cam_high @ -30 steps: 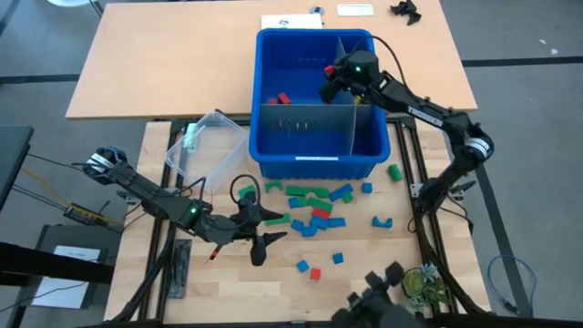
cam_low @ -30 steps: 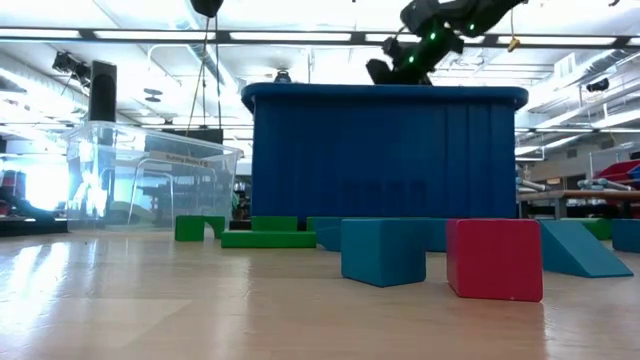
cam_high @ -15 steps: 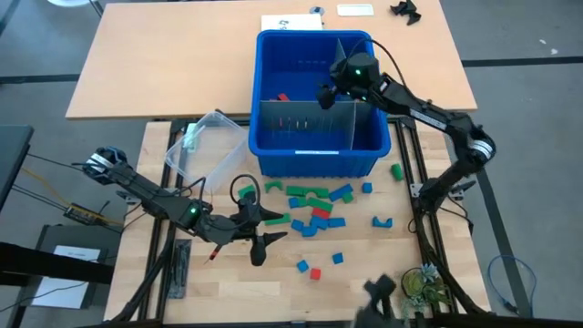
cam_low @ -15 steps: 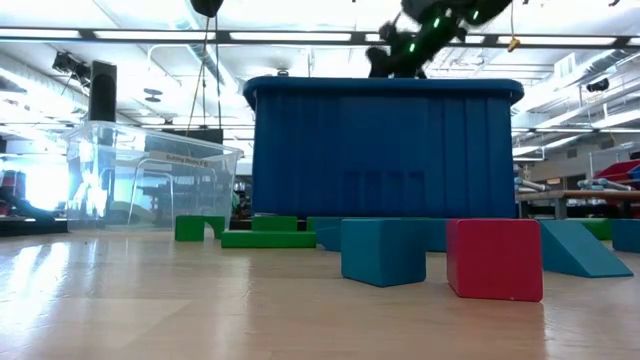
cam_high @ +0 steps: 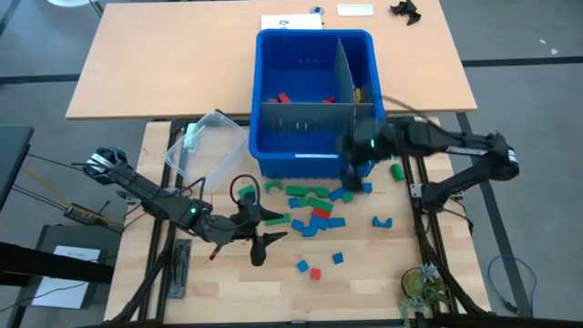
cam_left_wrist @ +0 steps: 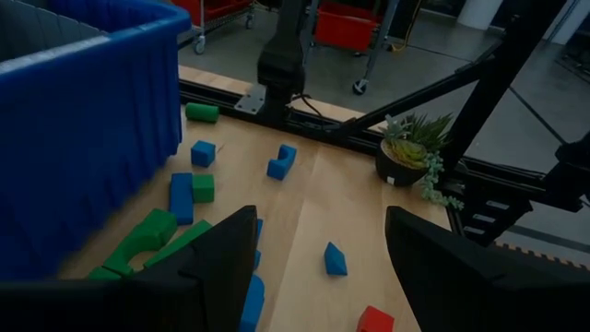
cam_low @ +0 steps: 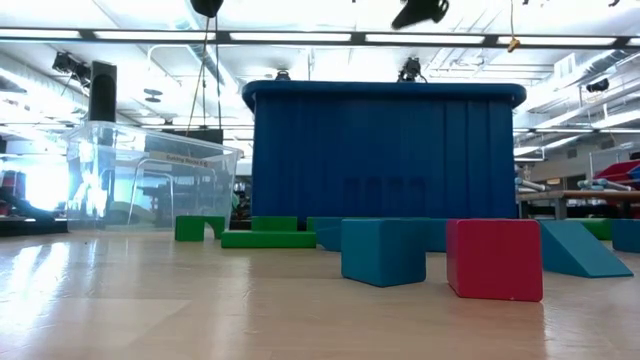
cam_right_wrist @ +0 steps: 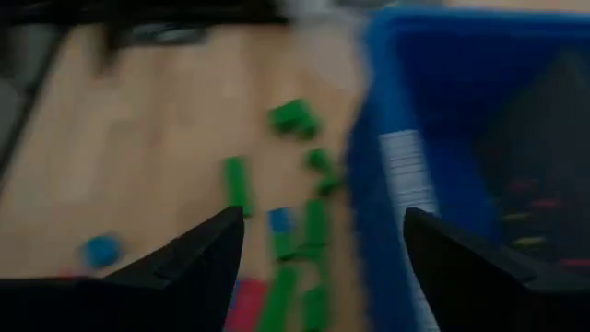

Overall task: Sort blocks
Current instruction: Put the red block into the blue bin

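**Right arm over the bin's near edge, both grippers empty**

We saw the right gripper with its fingers spread apart and nothing between them, poised just in front of the large blue bin at its near right corner, above the scattered blocks. Its wrist view was blurred, yet we could make out green pieces, a blue one and the bin's wall below.

We saw the left gripper held well above the bench on the near left, its fingers parted and empty, pointing toward the loose blocks beside it.

Most of the blocks lay on the bench in front of the bin: green, blue and red pieces clustered near the middle, a few blue ones and a red one farther toward the near edge, and one green piece off to the right. A few red ones and a yellow piece sat inside the bin's far compartments.

A small clear tub stood tilted left of the bin. In the low view, a blue cube and a red cube sat nearest the camera.
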### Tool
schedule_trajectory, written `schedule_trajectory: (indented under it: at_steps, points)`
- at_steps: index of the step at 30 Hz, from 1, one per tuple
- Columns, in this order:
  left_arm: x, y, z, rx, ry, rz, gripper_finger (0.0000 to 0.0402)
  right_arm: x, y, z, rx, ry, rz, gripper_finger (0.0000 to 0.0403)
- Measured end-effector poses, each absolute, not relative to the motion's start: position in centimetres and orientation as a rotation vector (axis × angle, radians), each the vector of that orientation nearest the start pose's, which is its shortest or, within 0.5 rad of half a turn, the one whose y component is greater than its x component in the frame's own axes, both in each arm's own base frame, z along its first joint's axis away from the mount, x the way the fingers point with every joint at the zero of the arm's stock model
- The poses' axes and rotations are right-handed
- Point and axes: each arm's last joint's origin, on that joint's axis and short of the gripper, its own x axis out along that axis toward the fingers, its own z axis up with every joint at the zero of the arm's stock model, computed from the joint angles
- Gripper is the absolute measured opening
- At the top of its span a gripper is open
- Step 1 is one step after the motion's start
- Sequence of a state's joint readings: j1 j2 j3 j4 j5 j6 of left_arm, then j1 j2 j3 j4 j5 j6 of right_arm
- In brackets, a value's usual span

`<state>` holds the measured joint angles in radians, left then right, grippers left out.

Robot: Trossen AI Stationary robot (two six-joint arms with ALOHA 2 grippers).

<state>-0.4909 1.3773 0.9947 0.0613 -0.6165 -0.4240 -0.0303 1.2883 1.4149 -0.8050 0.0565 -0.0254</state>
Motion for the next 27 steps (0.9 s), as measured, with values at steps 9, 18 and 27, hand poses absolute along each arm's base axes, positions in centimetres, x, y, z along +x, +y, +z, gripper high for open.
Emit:
schedule_trajectory:
  at_steps: [9,18,27]
  points:
    - [27.7,-12.9,29.8,-0.252,0.242,0.18,0.0248,26.8,7.9,32.8,-0.086,0.803,0.034,0.0292]
    - [27.7,-12.9,29.8,-0.251,0.242,0.18,0.0248,29.5,11.6,23.2,-0.221,0.998,-0.024,0.0292]
    - [27.7,-12.9,29.8,-0.251,0.242,0.18,0.0248,31.5,10.6,16.1,-0.196,1.193,-0.175,0.0292]
